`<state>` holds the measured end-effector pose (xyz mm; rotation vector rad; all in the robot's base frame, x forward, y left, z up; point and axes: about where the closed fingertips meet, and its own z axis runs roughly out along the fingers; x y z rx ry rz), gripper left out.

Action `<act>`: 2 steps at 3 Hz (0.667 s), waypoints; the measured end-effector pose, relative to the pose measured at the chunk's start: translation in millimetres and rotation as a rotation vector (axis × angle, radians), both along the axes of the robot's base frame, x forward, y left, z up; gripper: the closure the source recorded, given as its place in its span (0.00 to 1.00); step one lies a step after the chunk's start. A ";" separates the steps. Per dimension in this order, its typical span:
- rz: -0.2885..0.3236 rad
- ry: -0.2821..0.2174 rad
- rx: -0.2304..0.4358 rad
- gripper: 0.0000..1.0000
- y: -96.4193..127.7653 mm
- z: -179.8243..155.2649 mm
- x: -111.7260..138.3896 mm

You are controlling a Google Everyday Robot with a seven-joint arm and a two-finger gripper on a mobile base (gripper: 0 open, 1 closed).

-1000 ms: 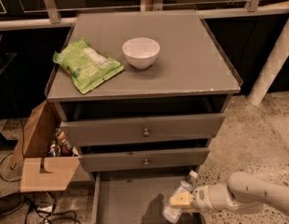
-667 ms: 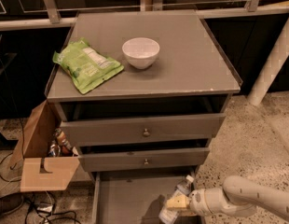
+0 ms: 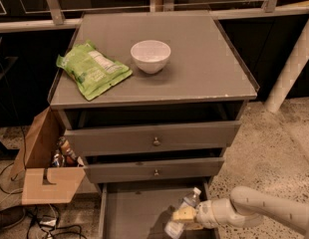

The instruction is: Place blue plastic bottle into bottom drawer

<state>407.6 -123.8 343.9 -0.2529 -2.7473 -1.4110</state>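
The blue plastic bottle (image 3: 183,211) is clear with a white cap at its upper right end. It lies tilted in my gripper (image 3: 183,217), over the right part of the open bottom drawer (image 3: 129,213). The gripper's yellowish fingers are shut on the bottle's middle. My white arm (image 3: 259,210) comes in from the lower right. The drawer is pulled out under the two upper drawers with brass knobs, and its grey floor shows to the left of the bottle.
On the cabinet top (image 3: 204,68) stand a white bowl (image 3: 150,55) and a green snack bag (image 3: 92,68). A brown cardboard box (image 3: 45,166) with small items sits on the floor at the cabinet's left. Cables (image 3: 40,223) lie at lower left. A white post (image 3: 291,59) stands at right.
My gripper has carried the bottle slightly left and lower over the bottom drawer. Nothing else has moved.
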 end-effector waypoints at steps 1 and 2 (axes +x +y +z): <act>-0.020 0.031 0.038 1.00 10.5 -25.4 18.5; -0.055 0.041 0.052 1.00 15.0 -41.6 26.1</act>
